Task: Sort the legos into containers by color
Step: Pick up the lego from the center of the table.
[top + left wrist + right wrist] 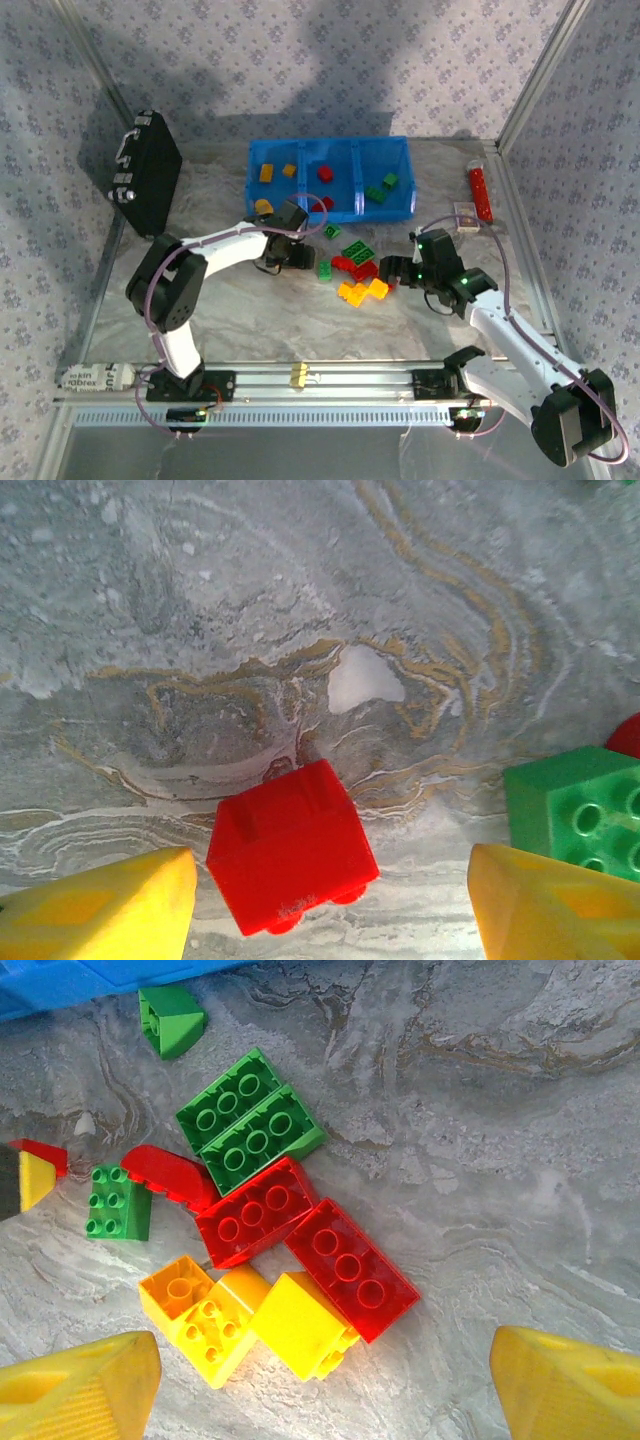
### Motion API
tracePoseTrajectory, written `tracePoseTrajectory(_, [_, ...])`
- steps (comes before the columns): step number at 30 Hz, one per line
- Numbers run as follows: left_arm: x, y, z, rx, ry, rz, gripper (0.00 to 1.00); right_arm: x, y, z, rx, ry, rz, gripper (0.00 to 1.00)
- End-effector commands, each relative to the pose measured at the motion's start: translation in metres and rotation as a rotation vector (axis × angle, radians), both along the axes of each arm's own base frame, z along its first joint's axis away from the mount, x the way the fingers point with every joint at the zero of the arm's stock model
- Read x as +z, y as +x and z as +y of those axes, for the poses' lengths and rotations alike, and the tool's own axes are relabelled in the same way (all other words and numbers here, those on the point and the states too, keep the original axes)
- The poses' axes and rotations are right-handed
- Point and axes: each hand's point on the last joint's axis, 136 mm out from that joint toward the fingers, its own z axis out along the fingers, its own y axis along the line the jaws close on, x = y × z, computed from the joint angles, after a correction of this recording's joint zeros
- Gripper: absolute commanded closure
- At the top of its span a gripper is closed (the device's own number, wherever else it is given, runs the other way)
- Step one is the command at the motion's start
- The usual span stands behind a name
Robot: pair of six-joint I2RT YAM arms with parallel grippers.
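In the left wrist view a small red lego (292,847) lies on its side on the marbled table. It sits between my left gripper's (332,892) yellow fingertips (110,910), with a gap on each side; the jaws are open. A green lego (585,815) lies to its right. My right gripper (325,1370) hangs open over a pile of loose legos: yellow ones (300,1325), red ones (352,1282) and green ones (250,1120). From above, the pile (355,272) lies between the left gripper (285,262) and the right gripper (392,272). The blue tray's containers (330,150) hold orange, red and green legos from left to right.
A black case (150,170) stands at the back left. A red tube (480,193) and a small white box (466,215) lie right of the tray. A metal rail (300,378) runs along the near edge. Frame posts border both sides.
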Motion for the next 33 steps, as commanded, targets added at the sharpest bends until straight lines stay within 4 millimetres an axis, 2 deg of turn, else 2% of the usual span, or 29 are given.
tracePoseTrajectory(1, [0.004, 0.006, -0.004, 0.016, 0.018, -0.006, 0.29, -0.007, -0.002, -0.003, -0.007, -0.015, 0.006, 0.12])
tracePoseTrajectory(6, [-0.002, 0.009, -0.006, 0.018, 0.026, 0.002, 0.37, -0.008, -0.003, -0.004, -0.009, -0.017, 0.010, 0.12])
tracePoseTrajectory(13, [-0.001, 0.014, -0.012, -0.007, 0.057, -0.002, 0.63, -0.007, -0.003, -0.006, -0.013, -0.018, 0.006, 0.12])
tracePoseTrajectory(20, [0.012, 0.019, -0.017, -0.032, 0.074, -0.025, 0.70, -0.007, -0.004, -0.007, -0.015, -0.015, 0.005, 0.12])
tracePoseTrajectory(26, [0.049, 0.033, -0.030, -0.060, 0.042, -0.103, 0.70, -0.005, -0.004, -0.009, -0.021, -0.014, -0.002, 0.12])
tracePoseTrajectory(33, [0.112, 0.077, -0.047, -0.097, 0.010, -0.224, 0.69, -0.001, -0.005, -0.011, -0.025, -0.010, -0.008, 0.12])
